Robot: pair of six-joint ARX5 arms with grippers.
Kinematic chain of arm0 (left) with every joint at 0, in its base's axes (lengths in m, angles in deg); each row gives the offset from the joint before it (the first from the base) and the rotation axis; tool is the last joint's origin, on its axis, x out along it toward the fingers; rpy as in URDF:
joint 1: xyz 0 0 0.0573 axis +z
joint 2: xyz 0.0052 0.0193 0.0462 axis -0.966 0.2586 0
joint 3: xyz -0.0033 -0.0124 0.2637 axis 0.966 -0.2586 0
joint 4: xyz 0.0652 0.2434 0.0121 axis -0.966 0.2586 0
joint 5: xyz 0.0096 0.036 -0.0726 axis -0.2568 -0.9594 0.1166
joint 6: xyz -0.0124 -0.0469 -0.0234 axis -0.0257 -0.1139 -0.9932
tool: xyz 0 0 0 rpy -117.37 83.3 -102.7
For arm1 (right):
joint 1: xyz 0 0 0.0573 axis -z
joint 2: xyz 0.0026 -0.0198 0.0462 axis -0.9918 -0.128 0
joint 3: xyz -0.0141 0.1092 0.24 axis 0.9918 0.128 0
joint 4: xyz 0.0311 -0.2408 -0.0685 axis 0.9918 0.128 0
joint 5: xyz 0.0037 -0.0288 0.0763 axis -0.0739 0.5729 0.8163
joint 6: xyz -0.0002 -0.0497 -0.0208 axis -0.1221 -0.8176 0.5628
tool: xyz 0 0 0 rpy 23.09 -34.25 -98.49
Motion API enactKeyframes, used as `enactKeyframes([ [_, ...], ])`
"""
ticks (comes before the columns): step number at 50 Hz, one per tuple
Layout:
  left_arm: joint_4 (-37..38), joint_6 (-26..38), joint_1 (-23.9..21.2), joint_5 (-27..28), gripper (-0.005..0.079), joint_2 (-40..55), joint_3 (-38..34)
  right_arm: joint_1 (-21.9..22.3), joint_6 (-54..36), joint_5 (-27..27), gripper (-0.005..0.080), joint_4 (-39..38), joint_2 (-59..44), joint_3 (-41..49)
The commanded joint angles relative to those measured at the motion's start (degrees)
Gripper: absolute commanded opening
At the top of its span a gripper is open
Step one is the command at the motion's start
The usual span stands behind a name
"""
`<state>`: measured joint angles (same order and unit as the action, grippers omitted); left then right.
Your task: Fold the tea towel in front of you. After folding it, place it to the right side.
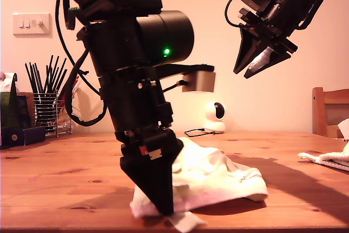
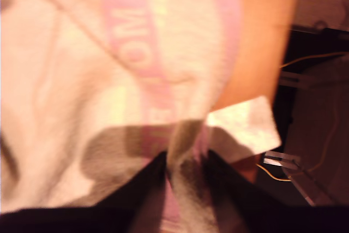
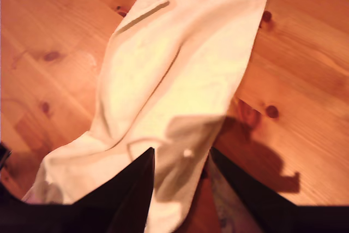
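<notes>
Closest to the lens, low and left of centre in the exterior view, my first gripper [image 1: 162, 203] comes down onto the near edge of the tea towel [image 1: 218, 181], which lies rumpled on the desk [image 1: 65, 189] at lower centre. Its wrist view shows a pink-striped fold of the cloth rising between the jaws, so they appear closed narrowly on that edge, though the picture is blurred and the contact itself is in shadow. A small white label on the cloth sticks out past the tips at the desk's front lip. From this grip the towel's long axis runs away toward the exterior view's right, ending in a rounded bunch. My second gripper [image 1: 260, 63] hangs high in the upper right of the frame, well above the cloth, jaws apart and empty. The first gripper is therefore far nearer to the work. Folding likely calls for carrying the pinched edge along that axis. The towel's far side is hidden behind its own bulk.
</notes>
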<state>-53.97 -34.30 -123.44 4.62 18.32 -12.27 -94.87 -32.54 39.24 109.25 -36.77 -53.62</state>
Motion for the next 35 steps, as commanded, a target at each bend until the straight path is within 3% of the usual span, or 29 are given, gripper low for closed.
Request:
enactKeyframes([
  [1,0.85,-0.11,0.87,-1.07,-0.0019,1.95,0.59,-1.14,-2.36,0.68,0.0284,0.81,-1.03,0.39],
  [14,11.08,1.07,5.09,1.25,-0.0021,-0.66,10.73,-4.42,-10.01,0.94,0.0284,3.74,-1.03,0.42],
  [20,18.53,1.31,8.15,5.05,-0.0021,-0.66,18.86,-6.29,-10.47,0.92,0.0284,4.55,-1.03,0.42],
  [28,21.88,1.09,12.24,9.57,-0.0021,-0.66,25.62,-8.57,-10.43,0.92,0.0286,6.14,-1.03,0.42],
  [35,22.97,0.31,15.3,13.99,-0.0021,-0.66,29.33,-10.69,-9.77,0.92,0.037,7.28,-1.03,0.42],
])
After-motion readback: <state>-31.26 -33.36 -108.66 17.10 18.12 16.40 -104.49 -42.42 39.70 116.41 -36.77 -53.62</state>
